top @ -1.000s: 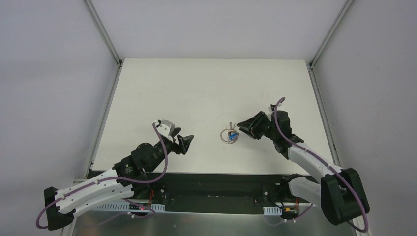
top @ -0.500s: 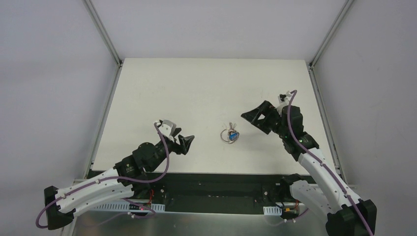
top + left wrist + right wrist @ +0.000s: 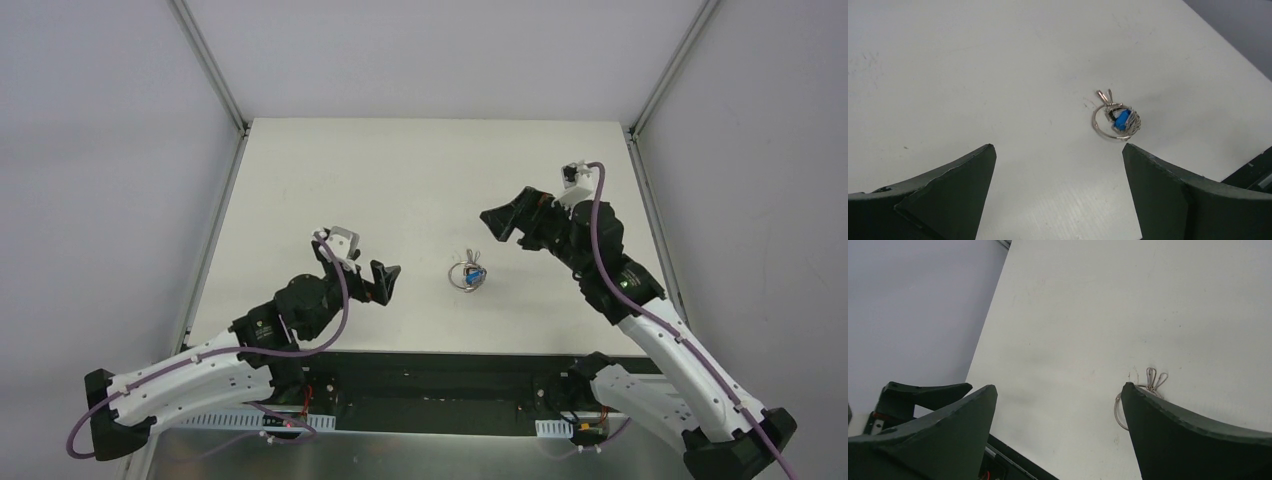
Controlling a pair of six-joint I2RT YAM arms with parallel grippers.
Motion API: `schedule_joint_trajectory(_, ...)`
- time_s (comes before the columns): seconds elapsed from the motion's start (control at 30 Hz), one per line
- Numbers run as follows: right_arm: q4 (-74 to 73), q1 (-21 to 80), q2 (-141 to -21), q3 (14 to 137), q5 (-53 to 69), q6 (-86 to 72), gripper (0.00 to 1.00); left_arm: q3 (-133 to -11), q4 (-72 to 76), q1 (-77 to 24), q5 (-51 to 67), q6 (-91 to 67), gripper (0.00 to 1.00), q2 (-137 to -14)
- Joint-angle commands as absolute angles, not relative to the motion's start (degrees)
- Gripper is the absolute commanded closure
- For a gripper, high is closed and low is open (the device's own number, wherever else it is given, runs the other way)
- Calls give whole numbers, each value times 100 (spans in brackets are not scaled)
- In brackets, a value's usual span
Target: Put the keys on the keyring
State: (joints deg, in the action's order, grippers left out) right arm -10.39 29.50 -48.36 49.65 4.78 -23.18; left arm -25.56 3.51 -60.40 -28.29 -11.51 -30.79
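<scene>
The keyring [image 3: 452,279] lies flat on the white table [image 3: 400,180], between my two grippers. A blue-headed key [image 3: 477,273] rests across its right side, bunched with plain silver keys. In the left wrist view the keyring [image 3: 1094,122] holds the blue key [image 3: 1121,121], and two silver pieces [image 3: 1105,95] stick out beyond it. My left gripper [image 3: 385,280] [image 3: 1058,146] is open and empty, just left of the ring. My right gripper [image 3: 497,222] [image 3: 1059,386] is open and empty, raised up and to the right of it. Its right finger hides most of the keyring [image 3: 1118,412].
The table's black front edge [image 3: 440,362] runs just behind the arm bases. Metal frame rails [image 3: 215,75] line both sides of the table. In the right wrist view the left gripper's fingers [image 3: 923,390] show at the lower left.
My right gripper opened and lifted back up to the right. My left gripper opened wider and shifted slightly forward. The keyring stayed where it was.
</scene>
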Motion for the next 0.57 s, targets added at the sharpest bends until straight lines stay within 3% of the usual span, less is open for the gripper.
schedule_joint_trajectory(0.0,-1134,3578,-4935,5374,-968,-1906,1,-3434,-47,-6058,-3083,-1590,1,-3336)
schedule_joint_trajectory(0.27,-1426,4435,-5194,5737,-2631,-1597,1,-4584,-931,-6056,-3199,-1652,1,-3947)
schedule_joint_trajectory(0.53,-1022,5001,-5056,5518,-3472,-1295,1,-4804,-1054,-6056,-3398,-1580,1,-4058)
